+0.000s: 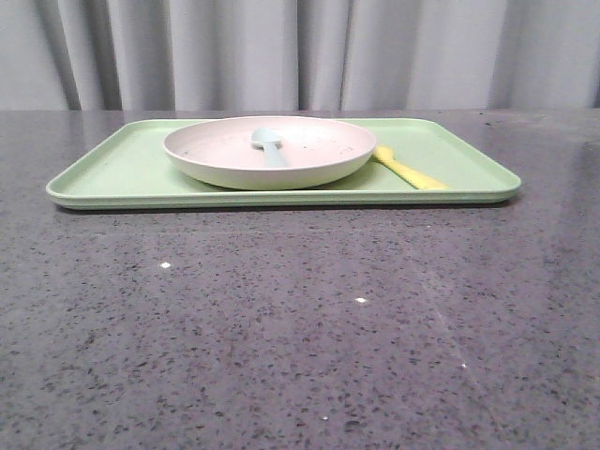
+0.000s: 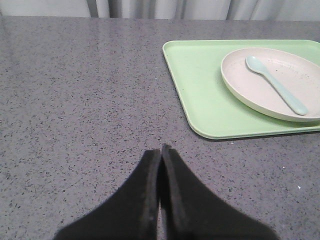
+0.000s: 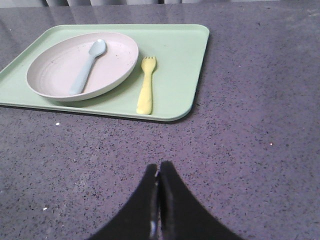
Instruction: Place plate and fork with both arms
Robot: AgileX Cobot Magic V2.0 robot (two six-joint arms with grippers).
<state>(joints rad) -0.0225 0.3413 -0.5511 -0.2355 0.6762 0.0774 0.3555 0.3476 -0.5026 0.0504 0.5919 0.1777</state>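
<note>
The pinkish-cream plate (image 1: 270,150) sits on the light green tray (image 1: 122,173), left of its middle; it also shows in the left wrist view (image 2: 280,95) and the right wrist view (image 3: 60,75). A pale blue spoon (image 1: 269,143) lies in the plate. The yellow fork (image 1: 409,170) lies on the tray just right of the plate, also in the right wrist view (image 3: 146,85). My left gripper (image 2: 161,148) is shut and empty over bare table, short of the tray's left end. My right gripper (image 3: 159,165) is shut and empty, short of the tray's right end. Neither gripper shows in the front view.
The dark speckled table (image 1: 300,328) stretches wide in front of the tray. A grey curtain (image 1: 300,52) hangs behind the table's far edge.
</note>
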